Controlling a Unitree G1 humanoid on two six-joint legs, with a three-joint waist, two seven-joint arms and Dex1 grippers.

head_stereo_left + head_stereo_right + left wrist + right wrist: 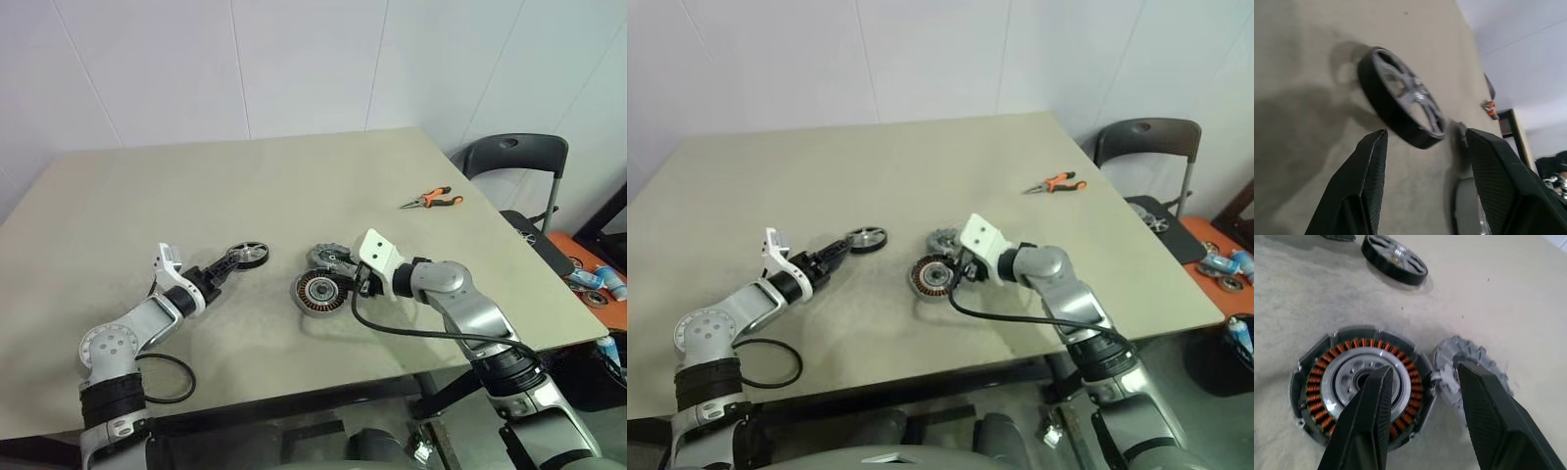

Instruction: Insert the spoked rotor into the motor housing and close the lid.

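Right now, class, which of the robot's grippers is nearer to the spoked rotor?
Left. The left gripper is open right beside the spoked rotor, not gripping it. The right gripper hovers over the motor housing, further from the rotor.

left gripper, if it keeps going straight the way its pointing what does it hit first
Most likely the spoked rotor: it lies on the table just ahead of the open left gripper, roughly in line with its fingers. Depth is hard to judge.
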